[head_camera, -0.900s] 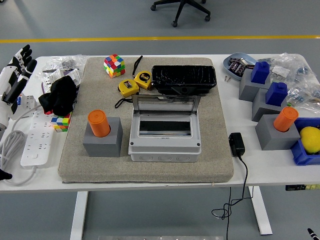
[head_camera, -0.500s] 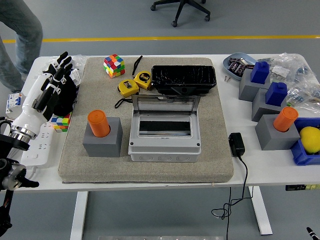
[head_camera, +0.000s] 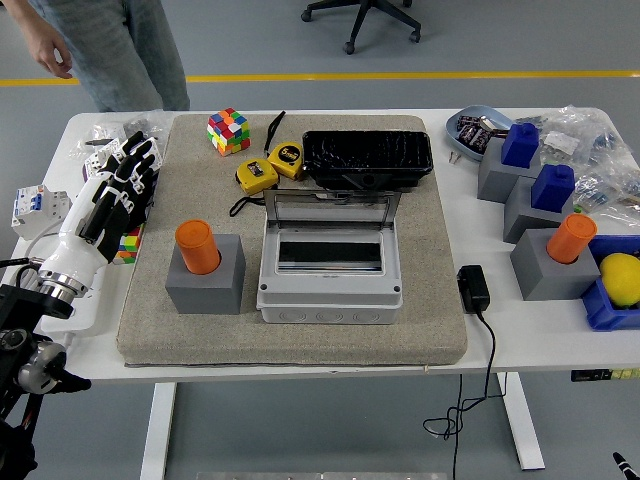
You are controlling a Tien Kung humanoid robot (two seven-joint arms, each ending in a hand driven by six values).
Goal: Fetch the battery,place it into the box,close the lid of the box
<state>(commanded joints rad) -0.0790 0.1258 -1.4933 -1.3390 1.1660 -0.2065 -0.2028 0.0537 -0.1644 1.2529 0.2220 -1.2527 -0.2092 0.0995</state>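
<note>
Left robot hand [head_camera: 118,188] hovers flat, fingers extended, beside the mat [head_camera: 150,300]

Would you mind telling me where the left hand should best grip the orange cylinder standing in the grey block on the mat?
Probably around the orange cylinder's exposed upper half, coming from the left, where the left hand already is. It stands upright with its lower part sunk in the grey block, so only the top section is free to wrap.

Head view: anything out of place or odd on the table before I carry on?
Nothing is spilled or damaged. The box sits square on the mat, lid up. Only oddity: a person stands close to the far left corner, near the left hand.
</note>
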